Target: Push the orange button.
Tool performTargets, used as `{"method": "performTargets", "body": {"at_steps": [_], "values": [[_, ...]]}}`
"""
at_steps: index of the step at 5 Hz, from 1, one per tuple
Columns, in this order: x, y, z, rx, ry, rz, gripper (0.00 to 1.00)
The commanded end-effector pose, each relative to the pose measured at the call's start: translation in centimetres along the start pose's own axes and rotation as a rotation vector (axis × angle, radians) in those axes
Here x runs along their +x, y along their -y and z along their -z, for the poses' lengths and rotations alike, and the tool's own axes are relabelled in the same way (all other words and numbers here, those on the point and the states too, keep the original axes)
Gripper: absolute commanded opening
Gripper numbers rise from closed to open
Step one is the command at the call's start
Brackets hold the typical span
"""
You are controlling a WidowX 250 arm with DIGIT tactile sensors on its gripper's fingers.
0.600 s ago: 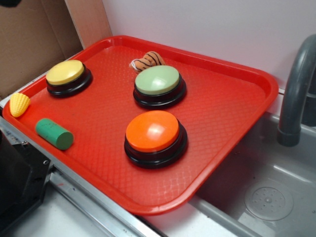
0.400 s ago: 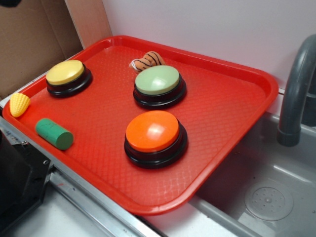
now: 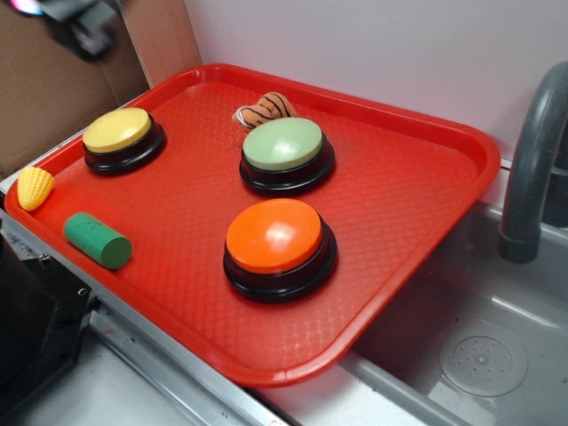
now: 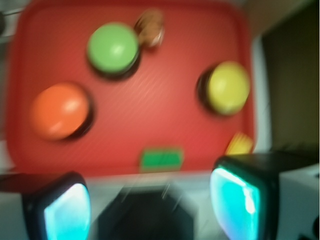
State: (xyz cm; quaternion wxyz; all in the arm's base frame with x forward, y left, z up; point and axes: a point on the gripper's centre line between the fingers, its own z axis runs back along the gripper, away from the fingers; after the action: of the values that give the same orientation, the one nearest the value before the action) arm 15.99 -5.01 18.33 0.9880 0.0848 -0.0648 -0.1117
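The orange button [image 3: 273, 235] [image 4: 59, 110], a glossy dome on a black ring, sits in the front middle of the red tray [image 3: 399, 177] [image 4: 165, 115]. My gripper [image 3: 78, 25] shows as a dark blur high at the upper left corner, far from the button and well above the tray. The wrist view is blurred. In it the gripper [image 4: 150, 205] is open, its two cyan pads [image 4: 235, 200] wide apart with nothing between them. There the orange button lies far off to the upper left.
The tray also carries a yellow button [image 3: 117, 130], a pale green button [image 3: 284, 144], a green cylinder [image 3: 98, 240], a toy corn [image 3: 34, 187] on its left rim and a striped toy [image 3: 266, 108]. A grey sink [image 3: 479, 355] with a faucet [image 3: 532, 160] lies to the right. Cardboard [image 3: 53, 89] stands behind.
The gripper has come into the exterior view at the upper left corner, where only a dark sliver showed before. Nothing on the tray has moved.
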Motion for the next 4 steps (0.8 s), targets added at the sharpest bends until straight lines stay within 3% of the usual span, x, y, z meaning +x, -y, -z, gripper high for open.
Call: {"method": "performTargets", "body": {"at_steps": [1,2,3,4], "values": [[4.6,4.8,7.7,-0.116,0.135,0.257,1.0],[5.7,5.9,9.6,-0.178,0.144,0.283,1.0],[6.7,7.3,10.5,-0.215,0.082,0.32,1.0],[7.0,8.5,10.4,-0.22,-0.129,0.31,1.0]]}}
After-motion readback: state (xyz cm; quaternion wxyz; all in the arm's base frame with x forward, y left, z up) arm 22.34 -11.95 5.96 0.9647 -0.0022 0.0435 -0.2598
